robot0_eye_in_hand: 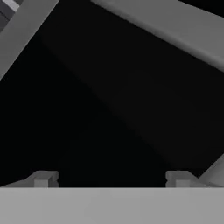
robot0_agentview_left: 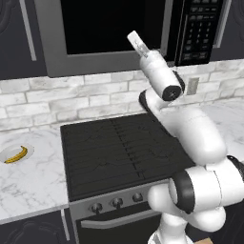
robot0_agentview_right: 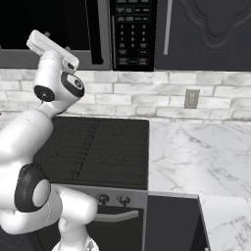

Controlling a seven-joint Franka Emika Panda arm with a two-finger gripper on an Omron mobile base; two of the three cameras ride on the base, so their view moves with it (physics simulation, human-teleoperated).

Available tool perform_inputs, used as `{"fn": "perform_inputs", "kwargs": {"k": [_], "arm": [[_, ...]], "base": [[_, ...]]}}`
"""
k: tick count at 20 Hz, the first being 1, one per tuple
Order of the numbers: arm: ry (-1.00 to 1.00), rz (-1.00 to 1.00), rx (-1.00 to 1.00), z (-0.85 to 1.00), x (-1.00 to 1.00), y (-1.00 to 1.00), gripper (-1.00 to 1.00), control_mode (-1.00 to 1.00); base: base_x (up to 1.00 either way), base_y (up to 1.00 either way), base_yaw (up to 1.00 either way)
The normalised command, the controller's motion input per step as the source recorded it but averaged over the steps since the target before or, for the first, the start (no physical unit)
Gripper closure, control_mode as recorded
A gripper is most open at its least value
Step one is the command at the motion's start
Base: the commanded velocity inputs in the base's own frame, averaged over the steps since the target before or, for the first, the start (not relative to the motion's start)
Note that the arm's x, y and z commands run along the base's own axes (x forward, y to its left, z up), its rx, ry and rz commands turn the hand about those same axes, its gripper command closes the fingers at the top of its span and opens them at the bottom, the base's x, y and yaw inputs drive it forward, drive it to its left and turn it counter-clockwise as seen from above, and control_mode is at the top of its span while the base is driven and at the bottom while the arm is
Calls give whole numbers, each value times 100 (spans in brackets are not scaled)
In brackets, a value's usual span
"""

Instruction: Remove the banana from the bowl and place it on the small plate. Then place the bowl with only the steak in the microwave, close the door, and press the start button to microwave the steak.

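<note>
The grey microwave [robot0_agentview_left: 52, 52] hangs above the stove, and its door [robot0_agentview_left: 114, 24] with the big black window looks shut. Right of the door is the black keypad panel [robot0_agentview_left: 198, 28], also seen from the other side as the keypad [robot0_agentview_right: 131, 34]. My white hand [robot0_agentview_left: 138, 44] is raised close in front of the door's lower right part. In the hand view my gripper [robot0_eye_in_hand: 110, 179] is open and empty, facing the black window and its grey frame. The banana [robot0_agentview_left: 16, 155] lies on the small plate [robot0_agentview_left: 5, 151] at the far left of the counter. Bowl and steak are hidden.
A black stove [robot0_agentview_left: 119, 152] with front knobs sits directly below the microwave. Marble counter [robot0_agentview_right: 196, 157] stretches to its right and more counter [robot0_agentview_left: 33, 190] lies to its left. A wall outlet [robot0_agentview_right: 191, 98] sits in the brick backsplash. Dark cabinets flank the microwave.
</note>
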Motion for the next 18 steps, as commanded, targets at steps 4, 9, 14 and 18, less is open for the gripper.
{"fn": "perform_inputs", "kwargs": {"k": [4,9,14,18], "arm": [[-9,1,21,32,-100,-67,-100,-100],[-13,6,22,60,-100,-75,-100,-100],[-9,11,19,97,-79,-63,-100,-100],[-3,12,14,75,-70,-63,-100,-100]], "base": [[0,0,0],[0,0,0],[0,0,0],[0,0,0]]}}
